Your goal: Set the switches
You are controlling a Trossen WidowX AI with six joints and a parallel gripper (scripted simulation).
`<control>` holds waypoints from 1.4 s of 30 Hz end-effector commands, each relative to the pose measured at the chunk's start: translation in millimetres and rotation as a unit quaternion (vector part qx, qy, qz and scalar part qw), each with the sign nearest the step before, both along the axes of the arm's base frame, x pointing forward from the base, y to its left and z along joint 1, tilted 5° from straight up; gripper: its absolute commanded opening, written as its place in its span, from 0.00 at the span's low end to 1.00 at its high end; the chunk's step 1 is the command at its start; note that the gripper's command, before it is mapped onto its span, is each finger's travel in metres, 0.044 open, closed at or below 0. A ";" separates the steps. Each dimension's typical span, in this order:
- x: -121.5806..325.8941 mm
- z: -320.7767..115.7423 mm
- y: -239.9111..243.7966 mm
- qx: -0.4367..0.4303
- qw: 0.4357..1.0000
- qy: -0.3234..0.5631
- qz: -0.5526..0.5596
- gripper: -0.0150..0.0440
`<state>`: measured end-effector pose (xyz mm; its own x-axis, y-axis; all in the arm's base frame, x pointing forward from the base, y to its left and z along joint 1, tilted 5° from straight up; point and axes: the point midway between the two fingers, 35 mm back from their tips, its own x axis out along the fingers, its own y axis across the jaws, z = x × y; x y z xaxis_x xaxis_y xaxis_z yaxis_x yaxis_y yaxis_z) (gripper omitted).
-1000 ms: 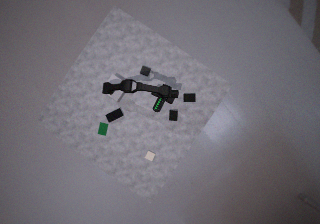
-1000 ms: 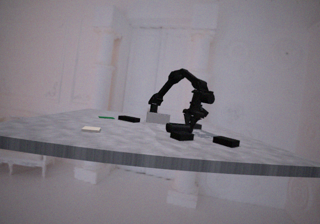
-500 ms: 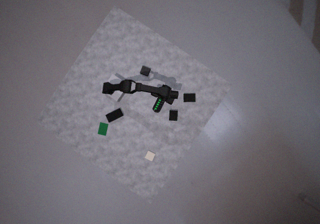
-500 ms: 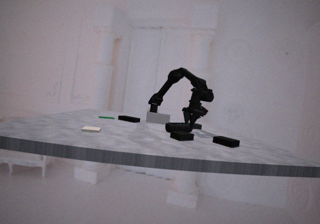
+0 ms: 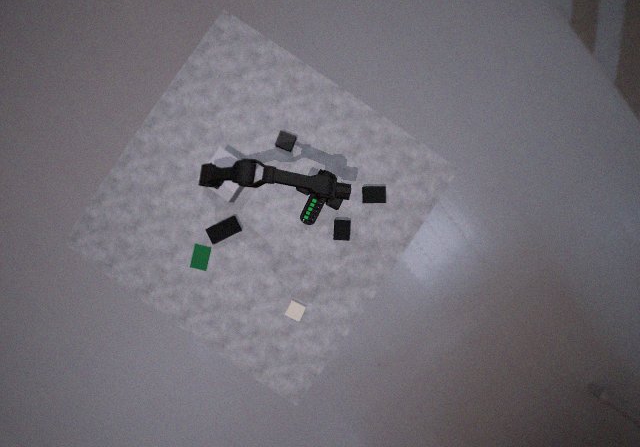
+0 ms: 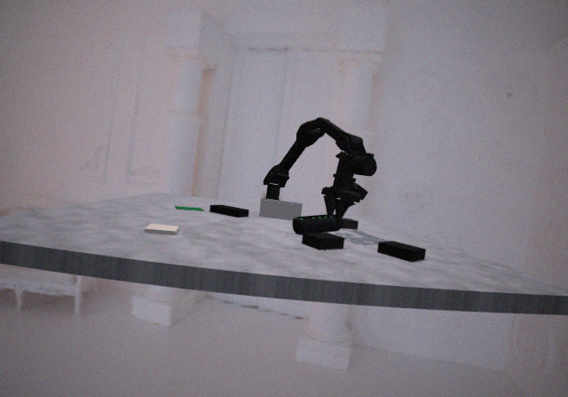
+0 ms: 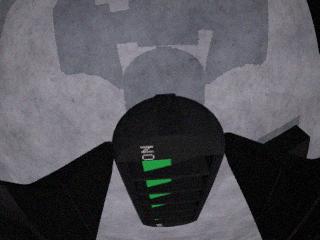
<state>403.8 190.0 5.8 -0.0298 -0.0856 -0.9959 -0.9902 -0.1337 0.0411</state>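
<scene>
The dark grey controller unit (image 5: 309, 212) (image 6: 314, 225) (image 7: 169, 120) is base down, switches up, near the middle of the bench. My gripper (image 6: 335, 216) (image 7: 169, 144) points down and is shut on the unit's sides at the end marked ON; both fingertips touch it in the wrist view. A row of several green rocker ends shows along the ON side. The far rockers are foreshortened, and I cannot tell every switch's setting. The underside label is hidden. I cannot tell whether the base is just clear of the bench.
Black blocks (image 5: 342, 229) (image 5: 374, 194) (image 6: 322, 241) (image 6: 401, 250) lie close to the unit. A dark grey block (image 5: 286, 140) and a long black block (image 5: 223, 228) (image 6: 228, 210) lie farther off. A green plate (image 5: 200, 257) (image 6: 188, 208) and a cream block (image 5: 295, 310) (image 6: 161, 228) lie beyond.
</scene>
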 end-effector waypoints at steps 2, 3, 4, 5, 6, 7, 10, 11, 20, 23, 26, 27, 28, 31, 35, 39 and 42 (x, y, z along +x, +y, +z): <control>1.1 5.3 -5.2 0.004 1.000 0.000 -0.002 0.82; 1.2 5.9 -5.7 0.005 1.000 0.000 -0.002 0.82; 1.3 6.6 -6.2 0.006 1.000 0.000 -0.002 0.82; 1.4 7.2 -6.7 0.007 1.000 0.001 -0.002 0.82; 1.5 7.9 -7.2 0.008 1.000 0.001 -0.002 0.82; 1.6 8.5 -7.7 0.009 1.000 0.001 -0.002 0.82; 1.9 10.5 -9.2 0.012 1.000 0.001 -0.002 0.82; 2.0 11.1 -9.8 0.013 1.000 0.001 -0.002 0.82; 2.9 16.7 -14.6 0.022 1.000 0.003 -0.002 0.82; 3.2 18.5 -16.3 0.025 1.000 0.003 -0.003 0.82; 3.6 20.3 -18.1 0.028 1.000 0.003 -0.003 0.82; 3.7 20.9 -18.7 0.029 1.000 0.004 -0.003 0.82; 3.8 21.5 -19.2 0.030 1.000 0.004 -0.003 0.82; 4.1 23.2 -21.0 0.033 0.999 0.004 -0.003 0.82; 4.5 25.5 -23.5 0.037 0.999 0.005 -0.003 0.82; 5.0 27.7 -25.9 0.041 0.999 0.005 -0.003 0.82; 5.3 29.3 -27.8 0.044 0.999 0.006 -0.003 0.82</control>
